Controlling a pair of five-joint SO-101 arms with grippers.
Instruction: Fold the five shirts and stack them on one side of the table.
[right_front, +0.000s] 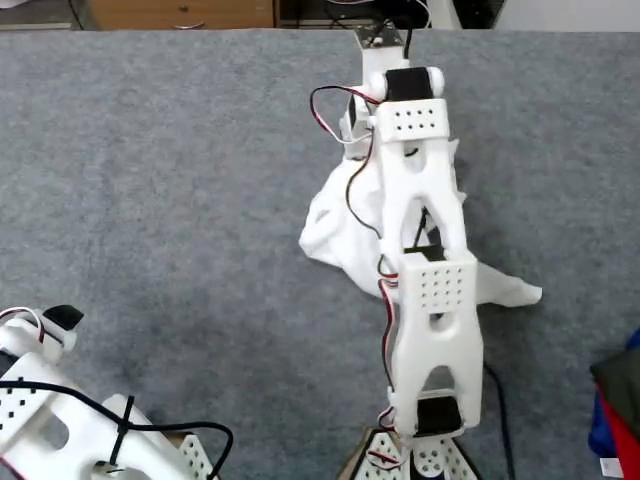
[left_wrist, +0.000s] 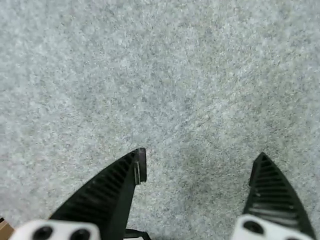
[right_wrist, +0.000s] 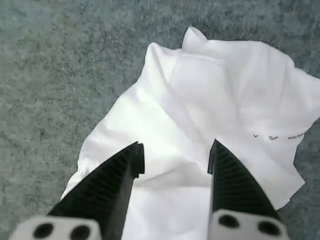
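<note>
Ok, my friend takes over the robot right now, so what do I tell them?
Left pincer: open, holding nothing, over bare table.
Right pincer: open, just above the white shirt, not gripping it.
The white shirt lies crumpled mid-table. More clothes, dark, red and blue, sit at the high view's right edge; can't tell if they are folded.
Done: the white shirt is not yet folded.
Left: fold it and the rest, then stack them on one side.
</note>
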